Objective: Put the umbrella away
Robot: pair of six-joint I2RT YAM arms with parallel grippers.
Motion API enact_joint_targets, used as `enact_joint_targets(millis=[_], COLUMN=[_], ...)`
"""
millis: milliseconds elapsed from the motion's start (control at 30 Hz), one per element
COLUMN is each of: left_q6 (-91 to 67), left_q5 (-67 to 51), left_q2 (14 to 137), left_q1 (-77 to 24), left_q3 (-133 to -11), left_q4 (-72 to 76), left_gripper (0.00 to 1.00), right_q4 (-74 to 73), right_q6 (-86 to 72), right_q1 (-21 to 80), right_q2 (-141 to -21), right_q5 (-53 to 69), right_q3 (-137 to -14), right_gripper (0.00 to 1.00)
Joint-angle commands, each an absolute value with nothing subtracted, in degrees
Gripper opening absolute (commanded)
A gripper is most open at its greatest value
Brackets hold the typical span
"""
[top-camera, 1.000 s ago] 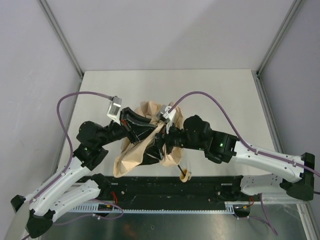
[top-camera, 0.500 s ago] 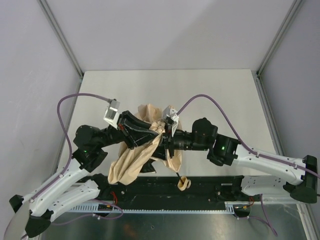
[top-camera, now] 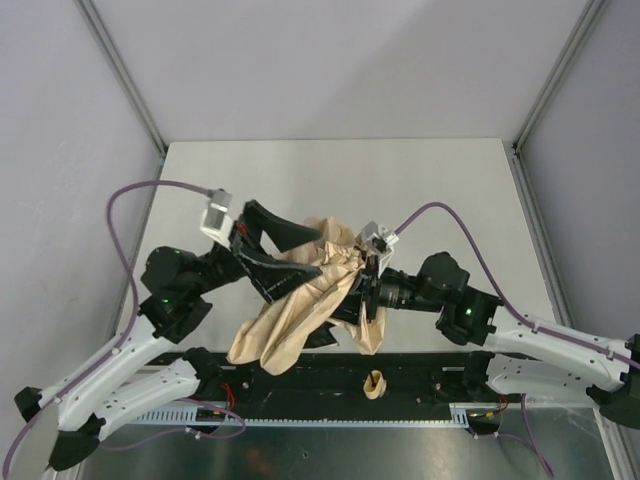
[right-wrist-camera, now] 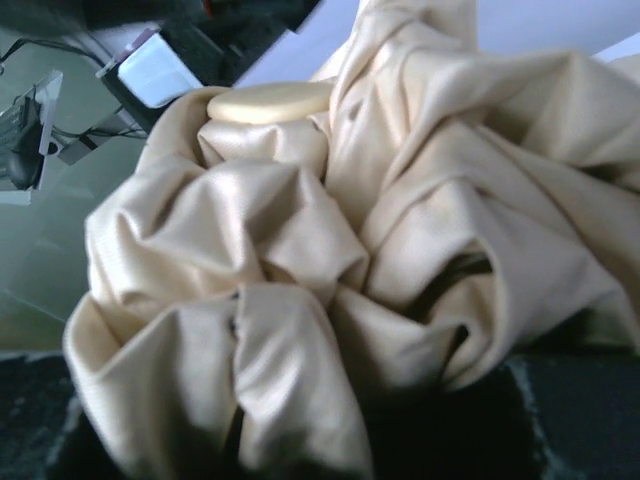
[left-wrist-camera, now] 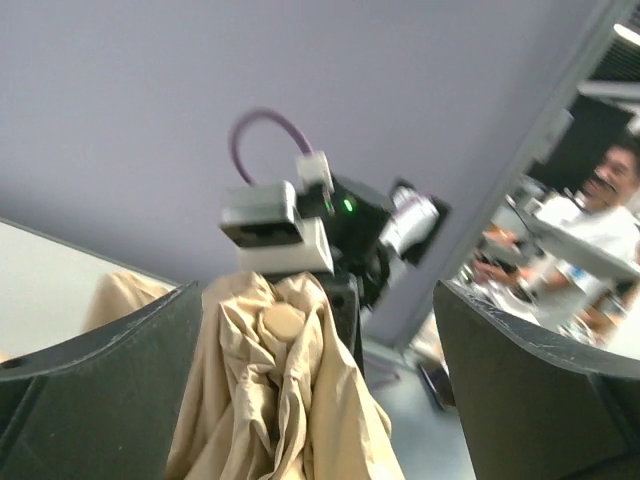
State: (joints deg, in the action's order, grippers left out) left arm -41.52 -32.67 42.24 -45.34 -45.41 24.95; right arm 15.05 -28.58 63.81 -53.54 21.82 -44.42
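The umbrella (top-camera: 295,315), canopy crumpled, hangs over the near middle of the table (top-camera: 450,190), pinched near its crown by the right gripper (top-camera: 366,290), while the left gripper (top-camera: 305,252) gapes wide, holding nothing; slick fabric could slip from that lone grip.

The left arm (top-camera: 120,365) and right arm (top-camera: 560,345) have white shell links, black joint housings and black base feet, each with a green indicator light (top-camera: 163,300). A purple cable (top-camera: 150,190) runs to a small grey-white camera box (top-camera: 217,213) at each wrist. The fingers (left-wrist-camera: 100,390) are matte dark grey, broad and wedge-shaped.
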Motion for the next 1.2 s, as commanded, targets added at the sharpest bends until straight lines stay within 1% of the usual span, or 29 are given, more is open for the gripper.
enact_joint_targets(millis=[0,133,200,267,367,467,567,700,733,800,833,867,933,967,1000,1033,1067,1167], left_q6=[-31.92,-25.47,-24.21,-24.11,-24.83,-26.05,-27.38,-28.91,-29.0,-29.18,-29.27,-29.14,-28.73,-28.78,-28.85,-28.88,-29.16,-30.73], left_q5=[-16.92,-9.77,-9.12,-10.15,-13.5,-15.13,-15.32,-17.15,-17.06,-17.1,-17.16,-17.19,-16.74,-16.32,-15.9,-15.81,-16.12,-17.37], left_q2=[38.0,34.93,33.47,32.58,33.68,38.43,46.83,56.88,58.54,60.67,60.96,60.8,59.41,58.36,57.13,56.12,55.26,52.4], left_q1=[-44.11,-44.06,-44.11,-44.07,-44.07,-44.11,-44.08,-44.14,-44.09,-44.02,-43.9,-43.57,-42.45,-41.83,-41.39,-41.22,-41.09,-41.01], left_q3=[-54.24,-56.33,-56.03,-55.14,-52.8,-51.52,-52.62,-54.41,-54.8,-54.9,-54.48,-53.69,-51.77,-50.71,-49.66,-48.78,-47.81,-44.65], left_q4=[12.62,-3.51,-7.58,-9.59,-10.21,-10.09,-9.75,-7.56,-7.47,-7.47,-7.51,-7.67,-8.03,-8.06,-8.11,-8.19,-8.22,-8.3], left_gripper=[0.99,0.98,0.94,0.93,0.98,0.99,0.99,0.98,0.94,0.81,0.72,0.62,0.33,0.21,0.12,0.06,0.03,0.0], right_q4=[13.82,9.7,9.3,9.82,11.8,13.45,9.95,10.64,10.99,10.22,9.37,8.82,8.58,8.55,8.54,8.97,10.2,17.23], right_q6=[-30.95,-30.43,-29.38,-28.99,-30.08,-29.96,-26.08,-27.2,-27.4,-26.32,-25.38,-24.6,-23.6,-23.36,-23.28,-23.86,-25.33,-32.3], right_q1=[60.3,53.12,48.66,43.76,36.41,31.61,29.27,26.21,25.89,25.3,24.82,23.97,22.56,21.91,21.5,21.26,21.13,22.37], right_q2=[-48.71,-46.03,-46.03,-47.01,-49.55,-51.93,-53.53,-54.03,-54.08,-54.13,-54.13,-54.22,-54.78,-55.07,-55.35,-55.71,-56.2,-57.16], right_q5=[16.14,11.53,13.74,17.39,25.5,32.99,36.65,43.11,44.84,48.08,49.7,51.79,57.0,59.88,61.67,63.66,65.93,72.01], right_q3=[-43.99,-44.1,-44.11,-44.47,-45.82,-47.93,-51.02,-52.34,-52.49,-52.96,-53.2,-53.32,-53.45,-53.53,-53.57,-53.59,-53.6,-53.61], right_gripper=[0.0,0.0,0.0,0.0,0.0,0.0,0.0,0.0,0.0,0.0,0.0,0.0,0.0,0.0,0.0,0.0,0.0,0.0])
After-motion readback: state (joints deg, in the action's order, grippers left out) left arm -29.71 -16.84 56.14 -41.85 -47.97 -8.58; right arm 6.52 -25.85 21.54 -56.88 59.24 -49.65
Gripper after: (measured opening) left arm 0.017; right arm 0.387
